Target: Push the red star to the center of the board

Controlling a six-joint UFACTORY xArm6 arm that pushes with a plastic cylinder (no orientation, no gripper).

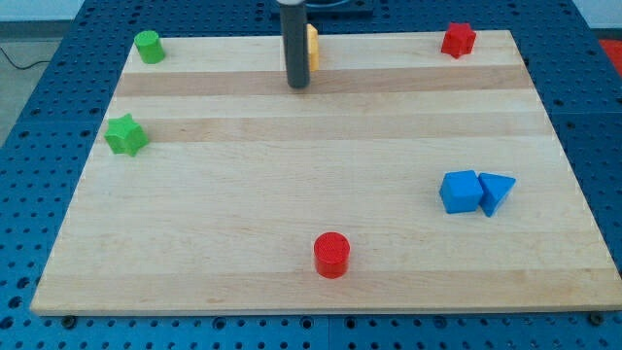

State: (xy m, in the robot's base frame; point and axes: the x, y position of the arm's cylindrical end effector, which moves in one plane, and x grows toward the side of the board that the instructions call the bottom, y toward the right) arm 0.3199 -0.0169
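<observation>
The red star lies near the board's top right corner. My tip rests on the wooden board at the top centre, far to the left of the red star. A yellow block stands just behind the rod and is partly hidden by it. A red cylinder stands near the view's bottom centre.
A green cylinder is at the top left and a green star at the left edge. A blue cube and a blue triangle touch each other at the right. A blue pegboard table surrounds the board.
</observation>
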